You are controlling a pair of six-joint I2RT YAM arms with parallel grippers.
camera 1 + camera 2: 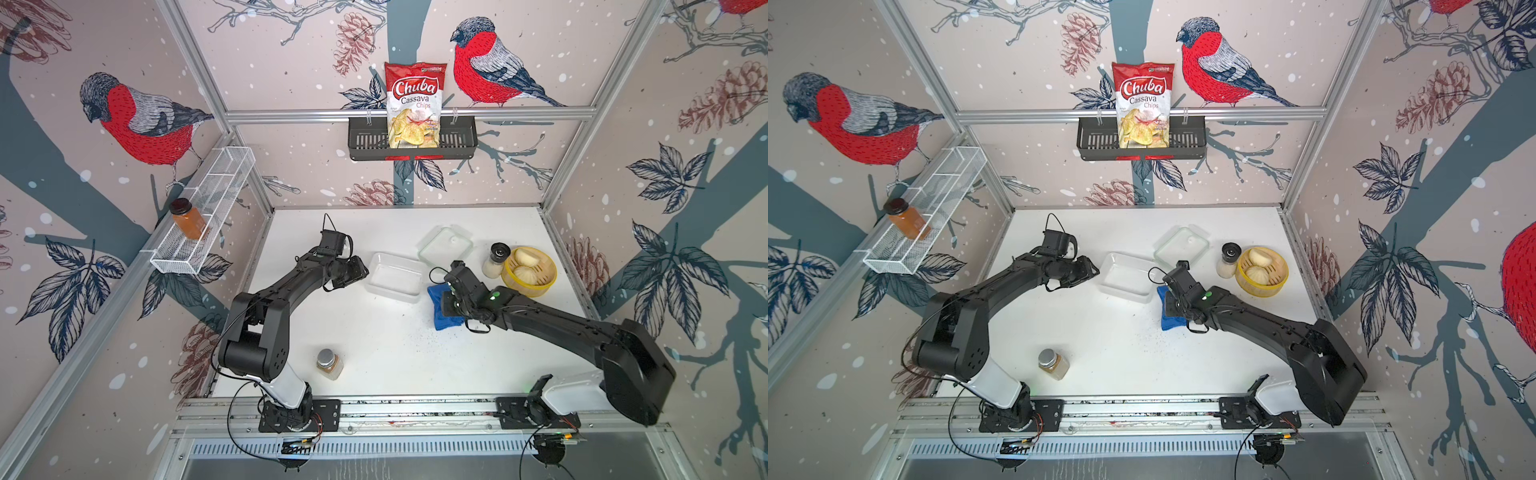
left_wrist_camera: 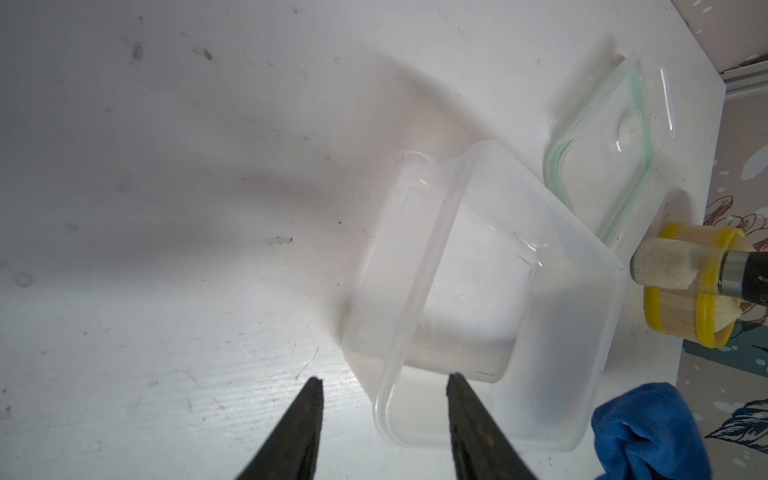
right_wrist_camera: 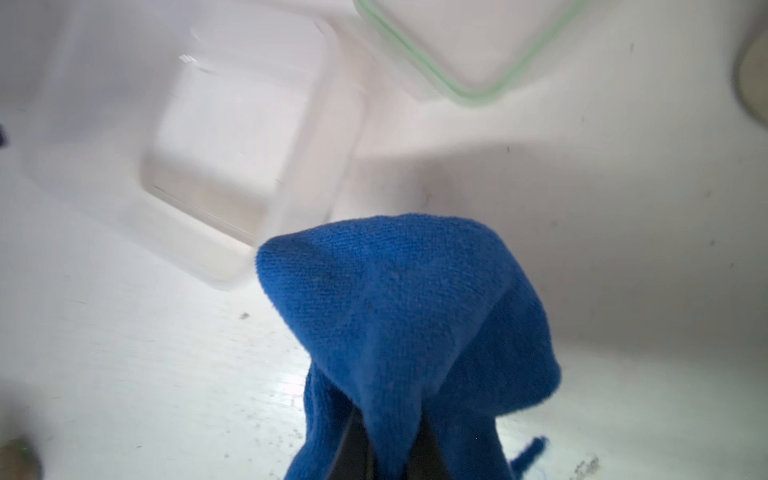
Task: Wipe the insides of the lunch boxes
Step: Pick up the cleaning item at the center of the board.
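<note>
The lunch box, a translucent whitish tub (image 1: pixel 395 276) (image 1: pixel 1128 277), stands uncovered in the middle of the white table. Its clear lid (image 1: pixel 444 246) (image 2: pixel 611 137) lies flat just behind it, green seal showing. My left gripper (image 2: pixel 384 379) (image 1: pixel 365 272) is open at the tub's left end. The tub's (image 2: pixel 478 291) rim corner lies between its fingers and nothing is gripped. My right gripper (image 3: pixel 392 419) is shut on a fold of blue cloth (image 3: pixel 407 311) (image 1: pixel 436 305), right of the tub (image 3: pixel 232 137). The cloth hides the fingertips.
A salt shaker (image 1: pixel 496 259) and a yellow steamer basket (image 1: pixel 536 286) with buns stand right of the lid. A spice jar (image 1: pixel 329 363) stands near the table's front. Dark specks dot the table by the cloth. Wall shelves hold a chips bag (image 1: pixel 413 106) and an amber jar (image 1: pixel 189 218).
</note>
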